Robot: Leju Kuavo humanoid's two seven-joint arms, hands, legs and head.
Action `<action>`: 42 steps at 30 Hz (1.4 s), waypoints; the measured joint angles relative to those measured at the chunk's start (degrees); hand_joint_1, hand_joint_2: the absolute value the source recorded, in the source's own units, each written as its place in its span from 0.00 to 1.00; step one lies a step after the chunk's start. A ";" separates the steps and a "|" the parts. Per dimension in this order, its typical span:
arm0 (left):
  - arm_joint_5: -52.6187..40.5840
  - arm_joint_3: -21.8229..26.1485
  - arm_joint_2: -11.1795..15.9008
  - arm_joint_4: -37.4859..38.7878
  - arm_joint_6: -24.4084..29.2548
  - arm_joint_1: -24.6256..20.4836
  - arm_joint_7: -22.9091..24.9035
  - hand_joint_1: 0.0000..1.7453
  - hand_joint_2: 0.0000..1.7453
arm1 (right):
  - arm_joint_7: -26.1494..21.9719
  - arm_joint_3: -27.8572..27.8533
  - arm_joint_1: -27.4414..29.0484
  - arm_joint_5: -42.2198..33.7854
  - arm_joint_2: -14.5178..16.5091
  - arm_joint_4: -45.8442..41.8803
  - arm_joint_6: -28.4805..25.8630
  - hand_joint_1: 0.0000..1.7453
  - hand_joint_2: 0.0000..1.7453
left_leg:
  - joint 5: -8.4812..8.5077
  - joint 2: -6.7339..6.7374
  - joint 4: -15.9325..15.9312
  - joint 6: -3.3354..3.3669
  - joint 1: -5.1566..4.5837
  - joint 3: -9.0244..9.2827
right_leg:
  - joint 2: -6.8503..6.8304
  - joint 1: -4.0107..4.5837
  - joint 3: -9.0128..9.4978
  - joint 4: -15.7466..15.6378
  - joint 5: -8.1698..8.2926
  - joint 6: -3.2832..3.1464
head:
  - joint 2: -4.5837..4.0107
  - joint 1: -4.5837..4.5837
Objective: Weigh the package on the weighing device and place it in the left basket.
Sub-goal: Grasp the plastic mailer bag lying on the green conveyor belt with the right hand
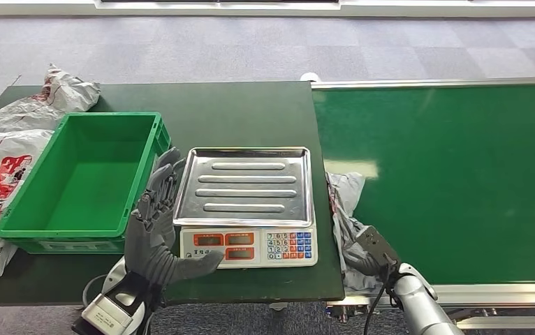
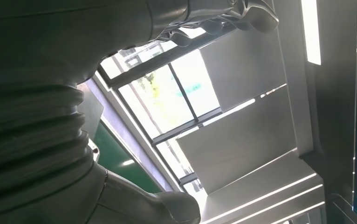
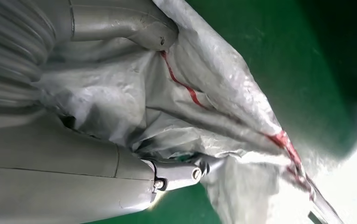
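- Already our right hand (image 1: 371,252) is clamped on the package (image 1: 345,209), a crumpled grey mailer with red print; the right wrist view shows the thumb (image 3: 134,23) and fingers (image 3: 181,172) pinching bunched plastic (image 3: 190,112) between them.
- From that grip the package runs up and away from us, its long axis roughly parallel to the seam where the green conveyor belt (image 1: 460,174) meets the dark table (image 1: 244,112), with its far end lying beside the scale's right edge.
- Just left of the package sits the weighing scale (image 1: 251,244); its steel tray (image 1: 247,185) is bare, so the coming move is, we judge, a short lift leftward onto the tray.
- Our left hand (image 1: 158,223) holds nothing, fingers spread, standing between the scale and the green basket (image 1: 83,174); whether it touches the tray's rim we cannot tell.
- Beyond the basket lie other bagged parcels (image 1: 13,139).
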 joint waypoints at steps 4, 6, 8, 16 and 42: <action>0.23 -0.03 0.31 0.00 0.39 0.03 0.00 0.00 1.00 | 0.00 1.28 -0.16 -0.67 -0.32 -0.37 -0.68 1.00 1.00 | 0.00 -0.01 0.00 0.00 0.00 0.01 | 0.00 0.00 0.00 0.00 -0.01 -0.02 | 0.00 0.00; 0.35 -0.04 0.46 0.00 0.47 0.04 0.00 0.00 1.00 | 0.00 1.81 -0.30 -0.73 -0.46 -0.42 -0.74 1.00 1.00 | 0.00 0.00 0.00 0.00 0.00 0.01 | 0.00 0.00 0.00 0.00 -0.02 -0.03 | 0.00 0.00; 0.39 -0.04 0.54 0.00 0.49 0.04 -0.01 0.00 1.00 | 0.00 2.05 -0.41 -0.76 -0.57 -0.43 -0.74 1.00 1.00 | -0.01 -0.01 0.00 -0.01 0.00 0.00 | -0.01 0.00 -0.01 0.00 -0.03 -0.04 | 0.00 0.00; 0.51 -0.04 0.85 0.00 0.72 0.04 -0.01 0.00 1.00 | 0.00 3.36 -0.70 -1.56 -0.76 -0.44 -2.29 1.00 1.00 | -0.04 -0.03 -0.02 -0.04 0.01 -0.02 | -0.02 0.00 -0.02 0.00 -0.08 -0.09 | 0.00 0.00; -3.40 0.70 -0.87 -2.44 0.49 2.64 0.11 0.00 1.00 | -0.03 1.59 13.48 4.04 12.01 -67.91 -43.73 1.00 1.00 | 0.06 -0.76 -0.02 0.01 0.00 -0.50 | -0.78 -0.01 -0.28 0.06 -0.28 -0.02 | 0.00 0.00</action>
